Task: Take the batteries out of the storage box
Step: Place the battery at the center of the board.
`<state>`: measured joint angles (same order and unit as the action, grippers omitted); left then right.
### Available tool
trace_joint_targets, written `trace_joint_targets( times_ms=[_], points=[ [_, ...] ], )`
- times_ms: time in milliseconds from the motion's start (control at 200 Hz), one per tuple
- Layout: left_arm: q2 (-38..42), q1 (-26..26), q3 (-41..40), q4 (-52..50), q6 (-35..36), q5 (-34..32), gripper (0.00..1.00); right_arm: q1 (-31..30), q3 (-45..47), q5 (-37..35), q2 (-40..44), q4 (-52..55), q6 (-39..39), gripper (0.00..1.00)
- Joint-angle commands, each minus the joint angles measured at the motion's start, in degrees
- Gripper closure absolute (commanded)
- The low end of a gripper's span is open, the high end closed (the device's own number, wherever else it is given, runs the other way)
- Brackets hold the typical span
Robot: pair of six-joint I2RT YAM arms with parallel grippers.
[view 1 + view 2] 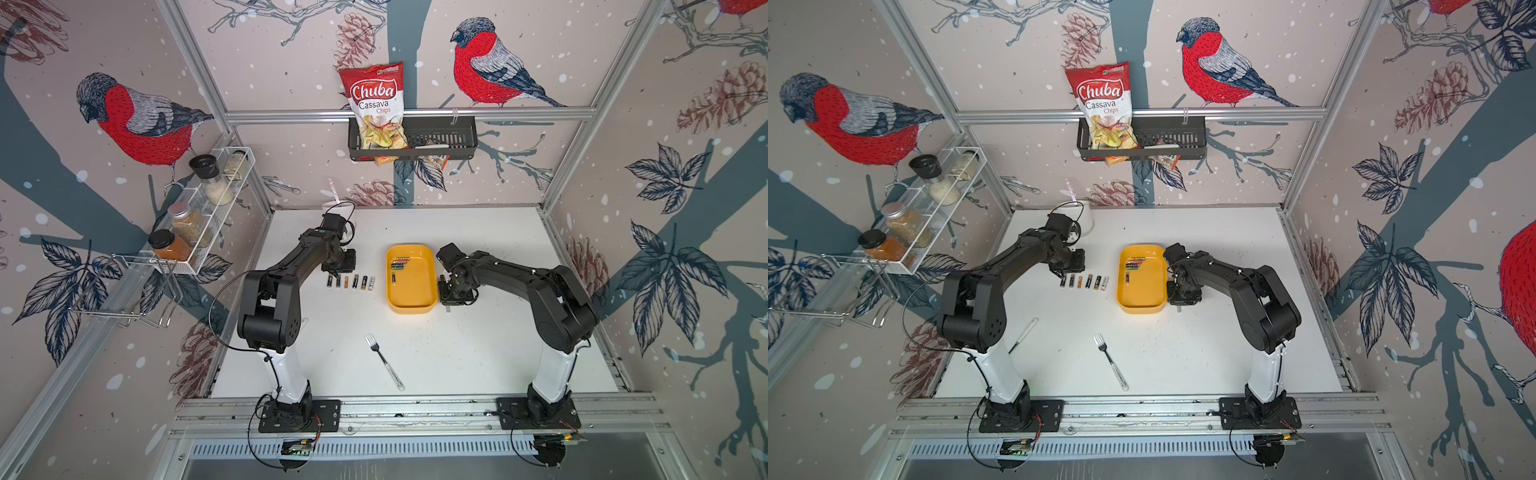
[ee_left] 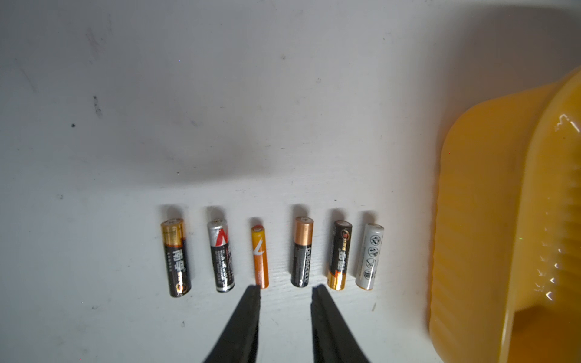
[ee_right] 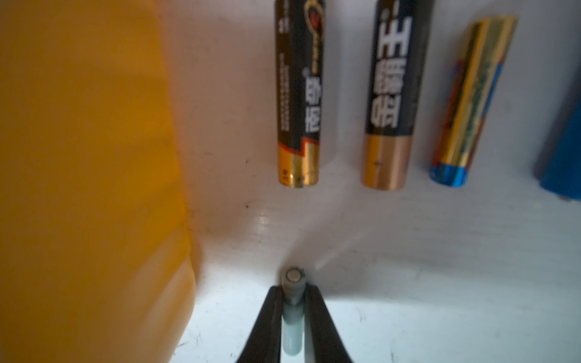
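white tabletop (image 1: 457,353) bears six batteries (image 2: 301,251) lying parallel, long axes front-to-back

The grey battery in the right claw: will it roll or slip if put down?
Likely to roll: the grey battery is a smooth round cylinder. Laid flat like the row of six batteries, it should rest. Its smooth casing might slip in the right claw.

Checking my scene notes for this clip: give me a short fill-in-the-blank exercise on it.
Near the left gripper, a row of ___ batteries lies on the table.
The left gripper is open and holds ___.
The right gripper is shut on a pale ___.
Missing: six; nothing; battery.
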<state>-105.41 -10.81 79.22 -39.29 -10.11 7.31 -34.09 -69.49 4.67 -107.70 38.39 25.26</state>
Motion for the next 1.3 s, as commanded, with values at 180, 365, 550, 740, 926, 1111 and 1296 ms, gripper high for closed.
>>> trace_joint_targets(
  times_ms=[180, 365, 550, 740, 926, 1111, 1296],
  points=[
    [-0.1, -0.1, 0.6, -0.6, 0.1, -0.6, 0.67, -0.1, -0.5, -1.3, 0.5, 0.7, -0.4, 0.79],
    [-0.2, -0.3, 0.9, -0.8, 0.1, -0.6, 0.67, -0.1, -1.1, -1.6, 0.6, 1.2, -0.4, 0.78],
    [-0.4, -0.4, 1.2, -1.0, 0.1, -0.7, 0.68, -0.1, -1.3, -1.5, 0.8, 1.6, -0.5, 0.76],
    [-0.6, -0.7, 2.4, -1.7, 0.0, -1.0, 0.67, 0.0, -1.9, -1.8, 2.1, 2.5, -0.2, 0.76],
    [-0.9, -1.5, 4.9, -3.5, -0.6, -1.6, 0.67, 0.1, -2.3, -1.8, 4.3, 3.4, 0.5, 0.75],
    [-2.1, -2.6, 10.1, -7.5, -3.1, -4.9, 0.67, 1.1, -2.4, -1.9, 6.5, 4.1, -0.2, 0.75],
    [-2.7, -4.9, 17.0, -11.4, -5.3, -8.0, 0.67, 4.4, -3.7, -2.4, 7.2, 4.9, -2.8, 0.75]
  ],
)
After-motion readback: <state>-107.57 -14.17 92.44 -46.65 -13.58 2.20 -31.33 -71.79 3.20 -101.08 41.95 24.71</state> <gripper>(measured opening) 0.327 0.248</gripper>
